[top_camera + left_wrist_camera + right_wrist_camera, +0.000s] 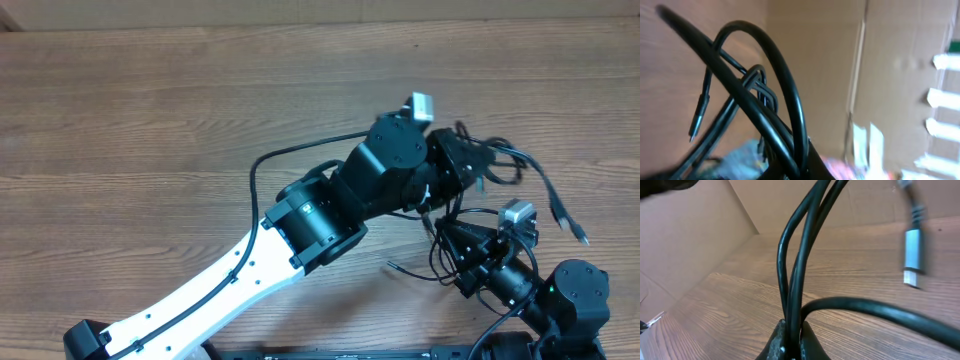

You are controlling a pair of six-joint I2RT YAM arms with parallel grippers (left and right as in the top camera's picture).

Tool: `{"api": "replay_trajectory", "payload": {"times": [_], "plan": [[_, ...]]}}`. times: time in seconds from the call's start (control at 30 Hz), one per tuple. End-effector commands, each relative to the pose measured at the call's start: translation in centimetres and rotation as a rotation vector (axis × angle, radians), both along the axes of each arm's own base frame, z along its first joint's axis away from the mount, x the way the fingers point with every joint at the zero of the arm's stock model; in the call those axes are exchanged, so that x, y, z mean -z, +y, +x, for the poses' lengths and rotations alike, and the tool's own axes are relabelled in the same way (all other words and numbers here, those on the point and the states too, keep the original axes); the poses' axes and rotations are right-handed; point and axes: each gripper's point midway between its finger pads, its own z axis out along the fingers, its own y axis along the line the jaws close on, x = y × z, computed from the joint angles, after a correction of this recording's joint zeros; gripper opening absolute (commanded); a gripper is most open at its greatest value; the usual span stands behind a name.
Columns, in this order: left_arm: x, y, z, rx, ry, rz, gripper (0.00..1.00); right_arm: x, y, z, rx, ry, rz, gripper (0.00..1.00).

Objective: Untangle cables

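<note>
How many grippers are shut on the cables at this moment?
2. The left gripper clamps the cables at the bottom of its wrist view. The right gripper pinches several strands at the bottom of its own view. Neither is hidden.

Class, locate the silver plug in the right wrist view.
The silver plug hangs at the upper right of the right wrist view, right of the black cables pinched in the right gripper, above the table.
</note>
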Motion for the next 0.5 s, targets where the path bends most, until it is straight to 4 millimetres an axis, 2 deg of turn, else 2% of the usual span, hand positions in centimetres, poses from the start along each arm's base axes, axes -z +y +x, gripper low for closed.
{"api": "replay_trajectory", "payload": {"times": [0.0, 0.03, 0.1, 0.13, 0.17, 0.2, 0.3, 0.47], "plan": [[-0.6, 3.6, 4.3, -0.250, -0.087, 0.074, 0.20, -0.5, -0.1, 0.0, 0.002, -0.018, -0.003, 0.04], [-0.2, 4.3, 4.9, -0.289, -0.085, 0.097, 0.31, -0.5, -0.1, 0.0, 0.002, -0.018, -0.003, 0.04], [0.8, 5.9, 6.0, -0.374, -0.080, 0.153, 0.63, -0.4, -0.1, 0.0, 0.002, -0.017, -0.003, 0.04], [1.2, 6.6, 6.4, -0.404, -0.077, 0.176, 0.75, -0.5, -0.1, 0.0, 0.002, -0.018, -0.003, 0.04], [1.7, 7.3, 6.8, -0.432, -0.072, 0.201, 0.94, -0.5, -0.1, 0.0, 0.002, -0.018, -0.003, 0.04], [2.0, 7.7, 7.0, -0.444, -0.067, 0.217, 1.00, -0.4, -0.1, 0.0, 0.002, -0.017, -0.003, 0.04], [2.8, 8.5, 7.3, -0.443, -0.069, 0.266, 1.00, -0.5, -0.1, 0.0, 0.004, -0.018, -0.003, 0.04], [3.4, 9.1, 7.5, -0.357, -0.231, 0.436, 1.00, -0.4, -0.6, 0.5, 0.049, -0.004, 0.005, 0.04]]}}
